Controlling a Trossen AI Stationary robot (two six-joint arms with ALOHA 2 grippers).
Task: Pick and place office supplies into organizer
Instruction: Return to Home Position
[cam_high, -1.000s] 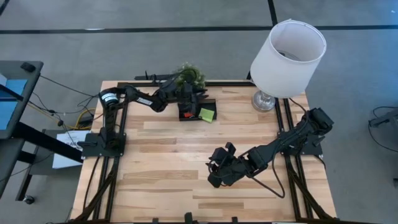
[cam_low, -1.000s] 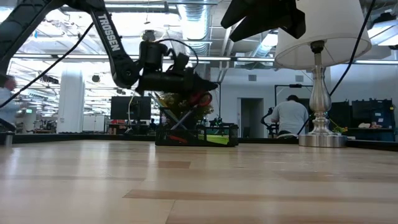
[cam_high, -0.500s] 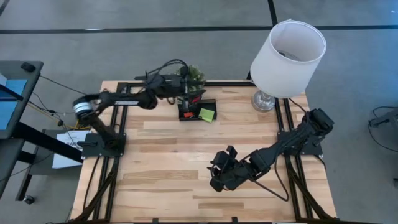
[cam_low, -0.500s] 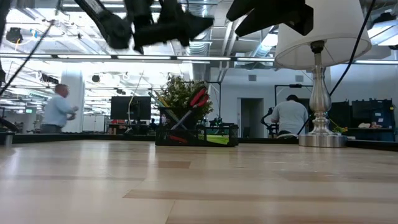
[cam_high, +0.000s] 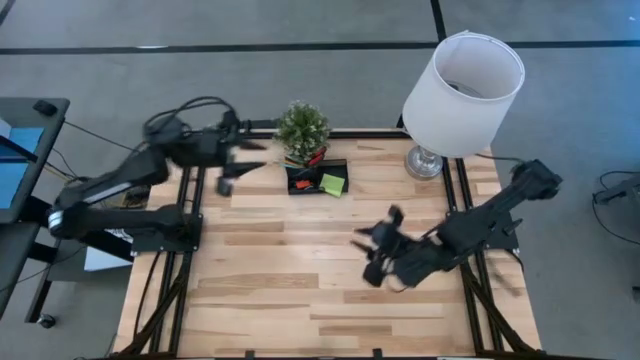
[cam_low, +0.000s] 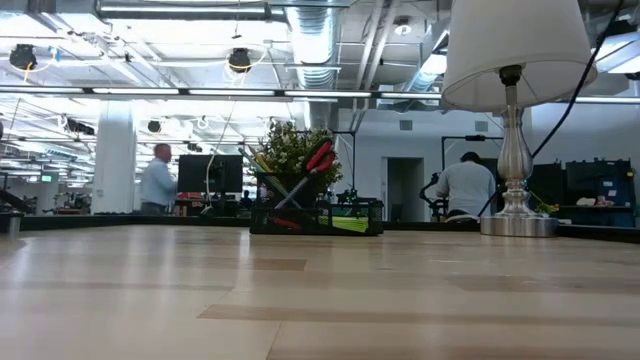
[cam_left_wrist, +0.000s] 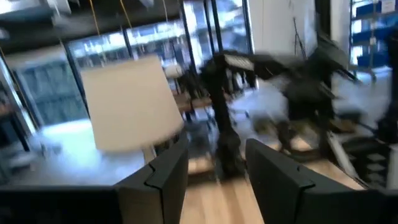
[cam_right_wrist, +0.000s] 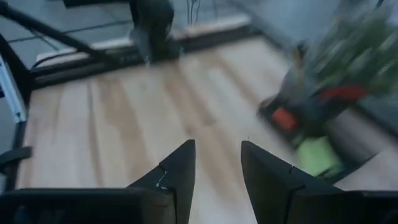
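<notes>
My left fingers (cam_left_wrist: 161, 177) spread, empty, near organizer (cam_high: 318, 180), apart; right fingers (cam_right_wrist: 174, 177) spread, empty, over table (cam_high: 270, 295). Homing: I'd lift first, swing clear of plant (cam_high: 302, 128), lamp (cam_high: 463, 80), arms apart.

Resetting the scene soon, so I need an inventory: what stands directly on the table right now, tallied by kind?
Lamp: 1
Potted plant: 1
Black organizer: 1
Total: 3

We count one black divided desk organizer (cam_high: 318, 180), one pair of red-handled scissors (cam_low: 319, 158), one lime-green sticky-note square (cam_high: 333, 184), one green potted plant (cam_high: 302, 128), one white-shaded lamp (cam_high: 463, 80), two dark robot arms (cam_high: 130, 185) (cam_high: 470, 230), two people (cam_low: 157, 180) (cam_low: 465, 187).
</notes>
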